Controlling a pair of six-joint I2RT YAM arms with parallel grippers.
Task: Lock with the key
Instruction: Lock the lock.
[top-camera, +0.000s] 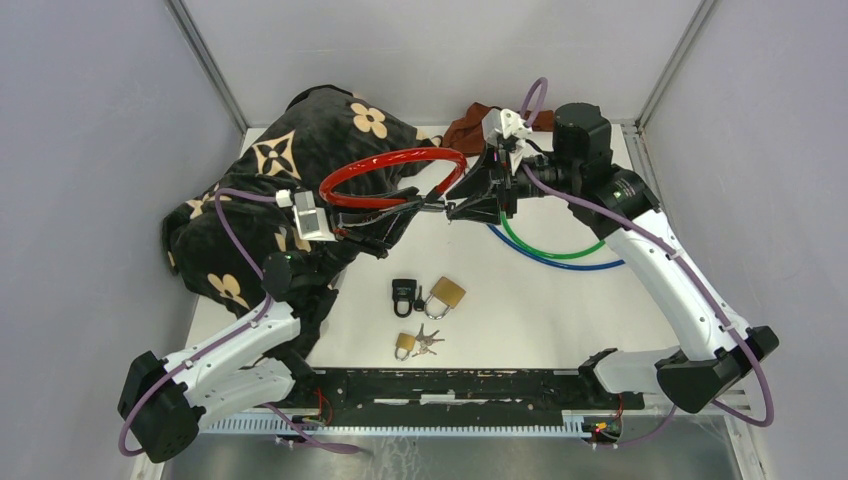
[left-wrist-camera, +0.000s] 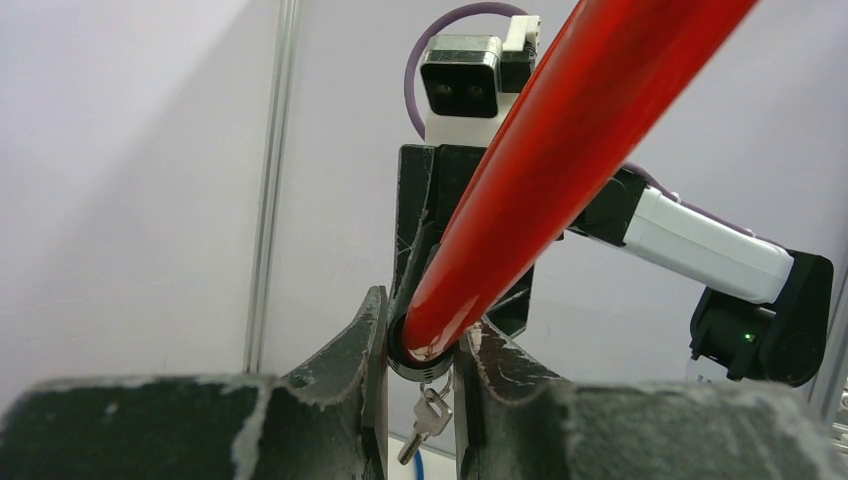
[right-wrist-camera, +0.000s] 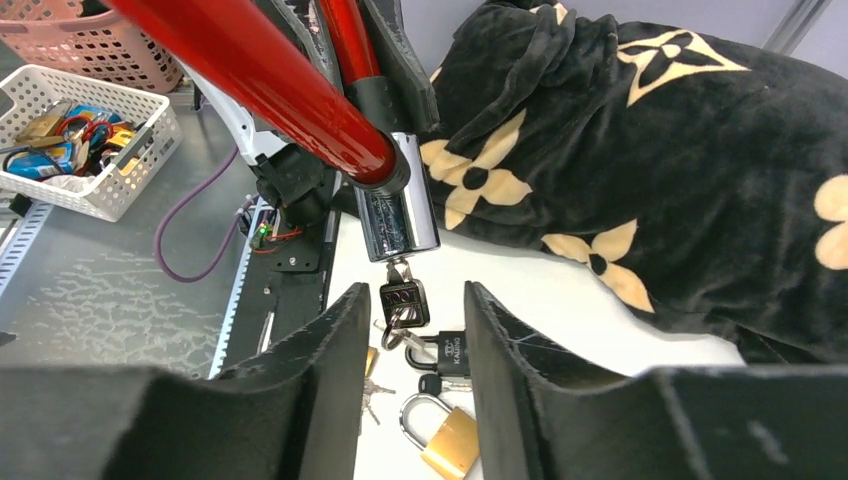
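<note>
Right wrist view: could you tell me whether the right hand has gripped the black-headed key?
No, gaps separate both fingers from the black-headed key.

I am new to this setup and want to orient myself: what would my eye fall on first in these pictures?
The glossy red cable lock stands out, held above the table centre with the left gripper clamped at its end. The right gripper has its jaws open around the key hanging from the chrome cylinder. A black flower-patterned blanket fills the far left.

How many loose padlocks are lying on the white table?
3: a black padlock and a large brass padlock side by side at centre, a small brass padlock with keys closer to the near edge. The black patterned blanket may hide others.
</note>
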